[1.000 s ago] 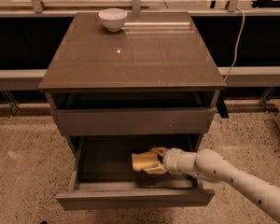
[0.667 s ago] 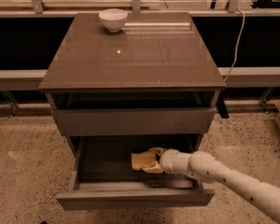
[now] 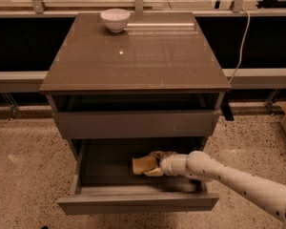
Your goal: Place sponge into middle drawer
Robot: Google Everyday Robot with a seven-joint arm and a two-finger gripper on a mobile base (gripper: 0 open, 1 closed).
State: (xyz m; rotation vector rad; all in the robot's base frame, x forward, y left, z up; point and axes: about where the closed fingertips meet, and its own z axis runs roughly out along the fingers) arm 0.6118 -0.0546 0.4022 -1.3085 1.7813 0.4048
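**Placement nearly done, release under way**

Under the glossy brown table (image 3: 133,56), the wide grey-brown wooden middle drawer (image 3: 133,203) stood open. In the last second the tool (image 3: 152,165) shifted slightly sideways inside it, opening around the pale yellow foam sponge (image 3: 141,165); release had begun. The upper drawer front (image 3: 133,124) overhung the reach. Small white bowl (image 3: 115,19): no obstacle.

The middle drawer (image 3: 133,203) is pulled out and open from above, though the drawer above (image 3: 133,124) overhangs its back. The hand (image 3: 155,164) sits inside at the centre, releasing the sponge (image 3: 143,165), and its arm (image 3: 229,178) blocks the right side. The drawer floor to the left lies free. A bowl (image 3: 115,19) occupies the far left of the top surface (image 3: 133,56).
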